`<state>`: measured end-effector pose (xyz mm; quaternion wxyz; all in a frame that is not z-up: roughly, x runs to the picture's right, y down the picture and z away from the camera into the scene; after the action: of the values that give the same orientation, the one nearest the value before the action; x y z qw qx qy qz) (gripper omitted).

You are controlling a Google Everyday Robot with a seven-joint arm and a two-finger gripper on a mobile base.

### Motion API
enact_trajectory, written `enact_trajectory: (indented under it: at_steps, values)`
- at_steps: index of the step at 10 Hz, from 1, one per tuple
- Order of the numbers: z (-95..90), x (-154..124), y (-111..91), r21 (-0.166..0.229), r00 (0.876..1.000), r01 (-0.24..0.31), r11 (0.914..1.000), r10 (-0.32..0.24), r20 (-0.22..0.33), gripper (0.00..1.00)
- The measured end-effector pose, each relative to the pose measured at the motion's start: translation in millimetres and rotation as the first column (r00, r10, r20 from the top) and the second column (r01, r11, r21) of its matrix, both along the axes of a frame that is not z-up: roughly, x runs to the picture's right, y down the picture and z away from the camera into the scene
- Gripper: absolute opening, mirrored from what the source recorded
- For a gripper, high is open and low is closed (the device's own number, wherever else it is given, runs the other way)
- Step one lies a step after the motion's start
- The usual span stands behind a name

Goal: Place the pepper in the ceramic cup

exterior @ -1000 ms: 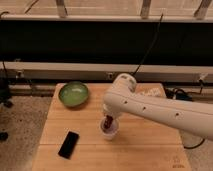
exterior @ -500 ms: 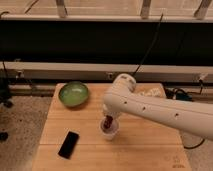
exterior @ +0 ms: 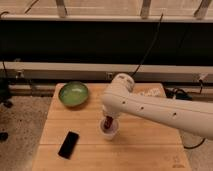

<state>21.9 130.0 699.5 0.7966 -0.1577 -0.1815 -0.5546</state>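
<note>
A white ceramic cup (exterior: 110, 132) stands near the middle of the wooden table (exterior: 90, 150). A dark red pepper (exterior: 108, 123) sits at the cup's mouth, partly inside it. My gripper (exterior: 108, 120) comes down from the white arm (exterior: 150, 107) right over the cup, at the pepper. The arm hides most of the gripper.
A green bowl (exterior: 74, 94) sits at the table's back left. A black phone (exterior: 68, 144) lies at the front left. A pale packet (exterior: 151, 93) lies at the back right behind the arm. A dark wall and rail run behind the table.
</note>
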Motion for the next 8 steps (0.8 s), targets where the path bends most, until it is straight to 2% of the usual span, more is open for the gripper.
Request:
enact_trajectory:
  at_steps: [4,5,6,8]
  values:
    - [-1.3,1.9,0.1,-0.007,1.0,-0.007,0.9999,0.007,0.01,0.62]
    - [-1.3,2.7,-0.1,-0.007,1.0,-0.009,0.9999,0.009,0.013,0.75]
    - [-1.9,2.8,-0.6,-0.007,1.0,-0.011,0.9999,0.011,0.015,0.8]
    - [-3.7,3.6,-0.6,-0.004,1.0,-0.015,0.9999,0.015,0.017,0.8]
